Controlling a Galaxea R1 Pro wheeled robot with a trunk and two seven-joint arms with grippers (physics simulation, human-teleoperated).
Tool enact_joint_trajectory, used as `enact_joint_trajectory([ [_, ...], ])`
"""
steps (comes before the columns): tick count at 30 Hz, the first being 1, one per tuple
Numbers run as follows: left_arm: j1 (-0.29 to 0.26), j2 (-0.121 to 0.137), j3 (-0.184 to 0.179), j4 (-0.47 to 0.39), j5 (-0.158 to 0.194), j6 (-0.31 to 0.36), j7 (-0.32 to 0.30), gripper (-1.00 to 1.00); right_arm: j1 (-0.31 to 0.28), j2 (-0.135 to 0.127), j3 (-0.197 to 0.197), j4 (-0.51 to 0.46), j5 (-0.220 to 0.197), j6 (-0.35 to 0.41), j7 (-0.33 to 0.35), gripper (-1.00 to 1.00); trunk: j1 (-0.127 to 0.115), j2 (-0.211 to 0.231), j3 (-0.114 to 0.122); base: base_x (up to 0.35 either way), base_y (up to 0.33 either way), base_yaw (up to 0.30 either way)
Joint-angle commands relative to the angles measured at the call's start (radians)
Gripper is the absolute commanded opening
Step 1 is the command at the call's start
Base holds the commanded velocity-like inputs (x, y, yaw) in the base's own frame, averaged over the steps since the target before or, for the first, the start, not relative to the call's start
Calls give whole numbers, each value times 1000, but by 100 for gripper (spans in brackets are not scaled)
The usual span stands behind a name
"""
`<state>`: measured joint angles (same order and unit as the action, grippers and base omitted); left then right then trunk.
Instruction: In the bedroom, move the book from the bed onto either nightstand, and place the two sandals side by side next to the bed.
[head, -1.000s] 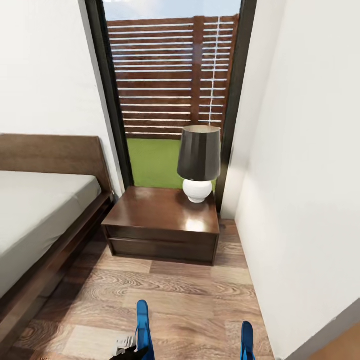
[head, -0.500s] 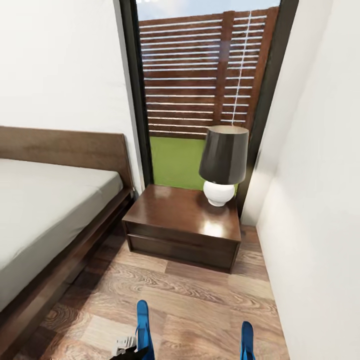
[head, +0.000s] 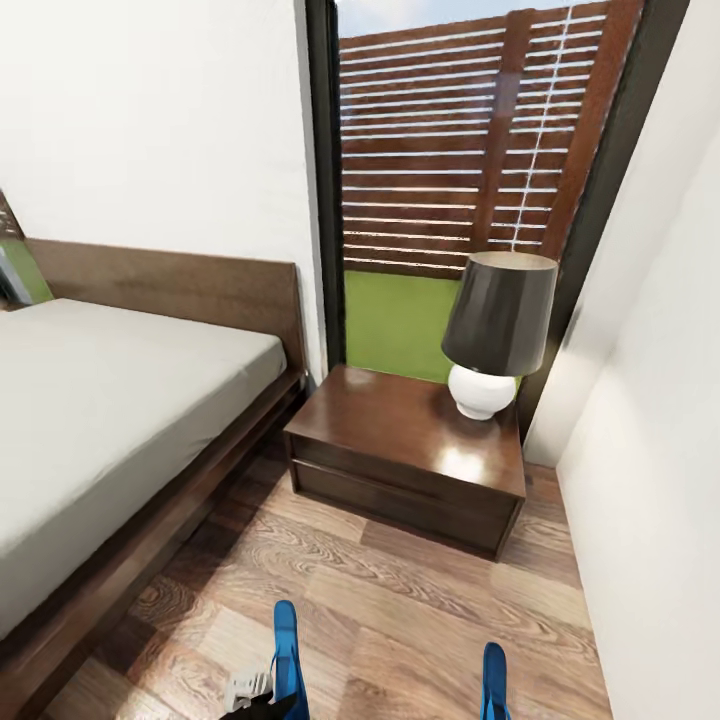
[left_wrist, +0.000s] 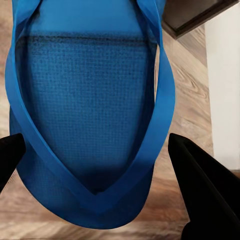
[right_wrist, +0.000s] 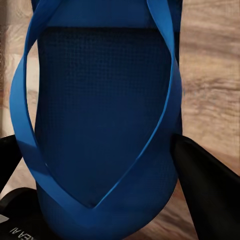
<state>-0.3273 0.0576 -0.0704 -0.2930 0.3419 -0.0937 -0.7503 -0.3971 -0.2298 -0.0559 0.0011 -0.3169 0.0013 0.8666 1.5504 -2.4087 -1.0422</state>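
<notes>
I hold two bright blue sandals upright over the wood floor, one (head: 286, 650) at the head view's lower middle and one (head: 494, 680) to its right. My left gripper (left_wrist: 96, 142) is shut on the first sandal (left_wrist: 90, 85), a black finger (left_wrist: 200, 190) on each side of the sole. My right gripper (right_wrist: 95, 145) is shut on the second sandal (right_wrist: 100, 110) in the same way. The bed (head: 110, 400), with its pale grey mattress and dark frame, lies at the left. The reddish-brown nightstand (head: 400, 440) stands ahead by the window. The book is out of view.
A lamp (head: 495, 330) with a dark shade and white base stands on the nightstand's right rear corner. A tall dark-framed window (head: 470, 150) is behind it. A white wall (head: 660, 450) closes in on the right. Wood floor (head: 400, 610) runs between bed, nightstand and wall.
The whole head view has swung left: the nightstand and lamp sit further right in the picture and more of the bed shows. Both sandals keep their place in my grippers.
</notes>
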Motion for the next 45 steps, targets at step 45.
enact_joint_trajectory([
  [45,-1,1,-6,2,3,-9,-1,-100,0,0,-5,0,2,0,2,-100,0,0,-22,18,0,272],
])
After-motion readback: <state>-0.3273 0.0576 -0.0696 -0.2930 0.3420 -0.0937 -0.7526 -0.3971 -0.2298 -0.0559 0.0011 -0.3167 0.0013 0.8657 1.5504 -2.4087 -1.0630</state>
